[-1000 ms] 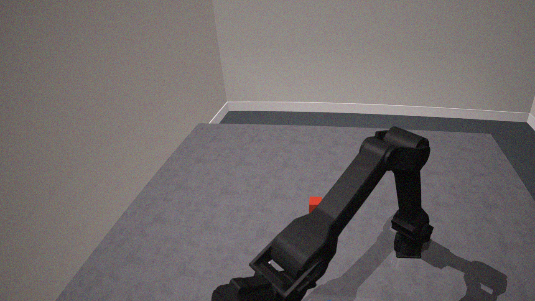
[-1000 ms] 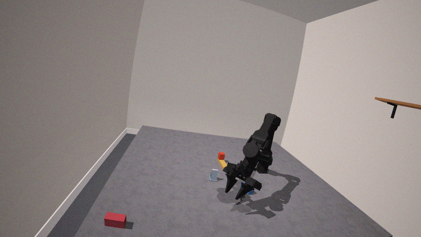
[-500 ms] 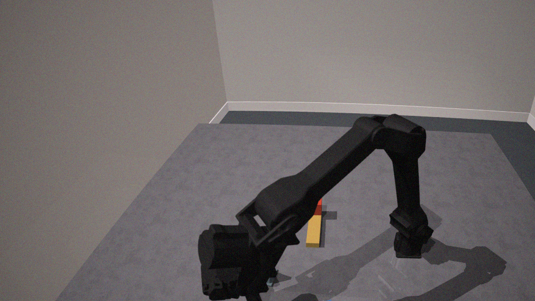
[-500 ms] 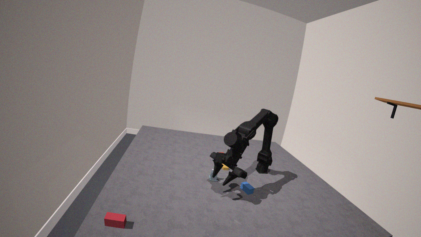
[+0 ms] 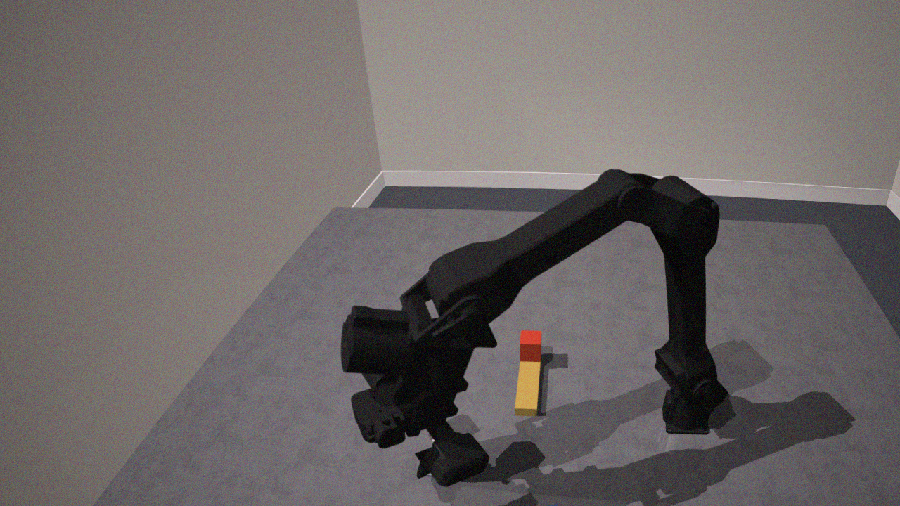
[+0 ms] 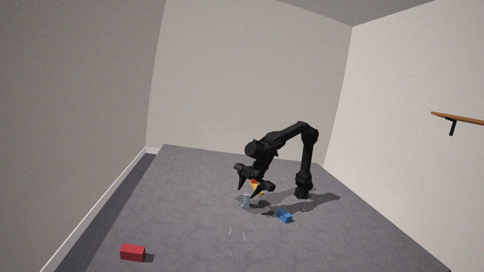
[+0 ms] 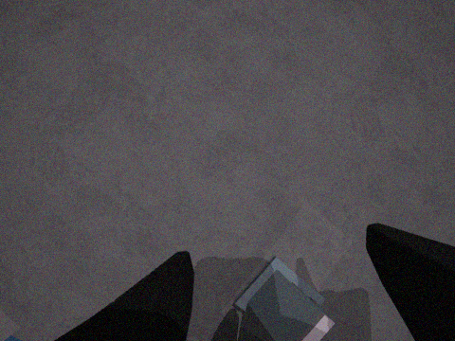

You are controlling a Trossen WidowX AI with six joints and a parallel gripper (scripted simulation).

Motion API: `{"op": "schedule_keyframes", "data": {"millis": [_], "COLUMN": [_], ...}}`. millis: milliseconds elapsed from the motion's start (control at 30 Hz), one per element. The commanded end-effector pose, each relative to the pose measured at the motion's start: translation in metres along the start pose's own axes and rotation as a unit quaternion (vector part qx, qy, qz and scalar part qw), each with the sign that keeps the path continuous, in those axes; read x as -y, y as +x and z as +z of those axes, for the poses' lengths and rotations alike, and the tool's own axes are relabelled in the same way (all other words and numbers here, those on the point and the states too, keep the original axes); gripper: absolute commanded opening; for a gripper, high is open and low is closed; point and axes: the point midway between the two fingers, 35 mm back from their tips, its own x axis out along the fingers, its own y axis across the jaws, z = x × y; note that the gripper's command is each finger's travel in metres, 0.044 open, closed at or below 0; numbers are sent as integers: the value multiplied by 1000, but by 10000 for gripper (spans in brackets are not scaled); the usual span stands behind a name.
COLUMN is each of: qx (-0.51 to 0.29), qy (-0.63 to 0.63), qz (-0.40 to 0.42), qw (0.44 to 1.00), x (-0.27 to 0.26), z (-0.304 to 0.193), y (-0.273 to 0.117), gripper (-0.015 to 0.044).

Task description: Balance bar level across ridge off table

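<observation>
The yellow bar (image 5: 527,386) (image 6: 254,187) lies flat on the table, with a red block (image 5: 530,346) (image 6: 253,181) on its far end. The grey-blue ridge (image 6: 245,201) (image 7: 289,310) stands upright on its base plate, apart from the bar; in the top view the arm hides it. My gripper (image 6: 245,193) (image 7: 280,250) is open and empty, with its fingers wide apart above the ridge. In the wrist view the ridge shows low in the picture, between the two fingers and below their tips. The gripper is nearer the camera than the bar in the exterior view.
A blue block (image 6: 284,215) (image 7: 10,338) lies on the table to the right of the ridge in the exterior view. A larger red block (image 6: 132,252) lies at the front left there. A brown shelf (image 6: 468,119) is on the right wall. The arm's shadow crosses the table.
</observation>
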Motion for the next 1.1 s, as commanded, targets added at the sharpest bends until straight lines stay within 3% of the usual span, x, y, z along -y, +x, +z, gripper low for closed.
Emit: {"op": "schedule_keyframes", "data": {"millis": [0,1067], "qx": [-21,-109], "qy": [-39,-292], "qz": [3,87], "qw": [999,946], "x": [16,82], "z": [-21,-167], "y": [-4,-57], "gripper": [315,315]}}
